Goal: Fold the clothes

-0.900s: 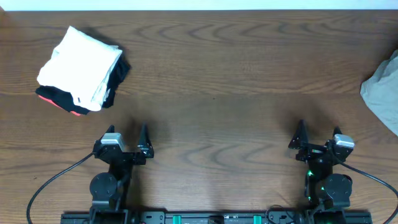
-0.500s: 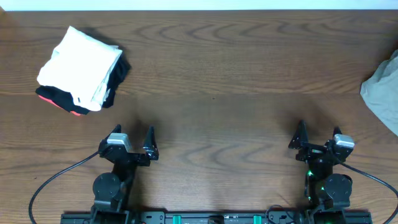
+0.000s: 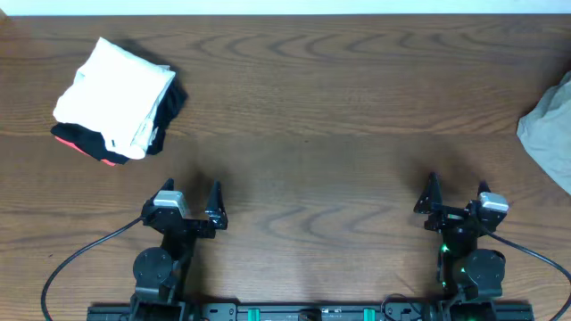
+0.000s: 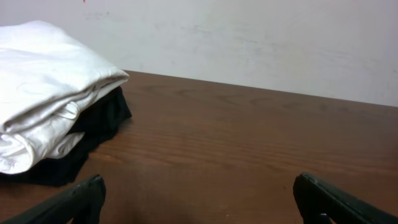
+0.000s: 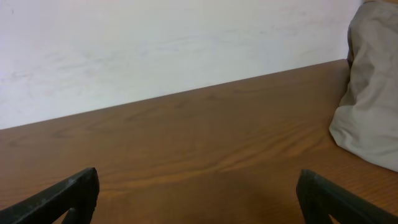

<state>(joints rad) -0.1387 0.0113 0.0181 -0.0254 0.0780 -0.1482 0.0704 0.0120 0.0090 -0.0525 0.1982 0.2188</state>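
The light khaki trousers point(image 3: 549, 125) lie bunched at the table's right edge, partly cut off by the overhead view; they also show in the right wrist view point(image 5: 372, 93) at the far right. My left gripper point(image 3: 191, 189) is open and empty near the front edge, far left of the trousers; its fingertips frame bare wood in the left wrist view point(image 4: 199, 199). My right gripper point(image 3: 456, 187) is open and empty near the front right, short of the trousers; its fingers show in the right wrist view point(image 5: 198, 193).
A stack of folded garments, white point(image 3: 116, 94) on top of black and red ones point(image 3: 89, 144), sits at the back left and shows in the left wrist view point(image 4: 50, 87). The brown wooden table point(image 3: 303, 116) ends at a white wall behind.
My left arm shifted slightly to the right about a second ago and has held still since. The right arm and the clothes have not moved.
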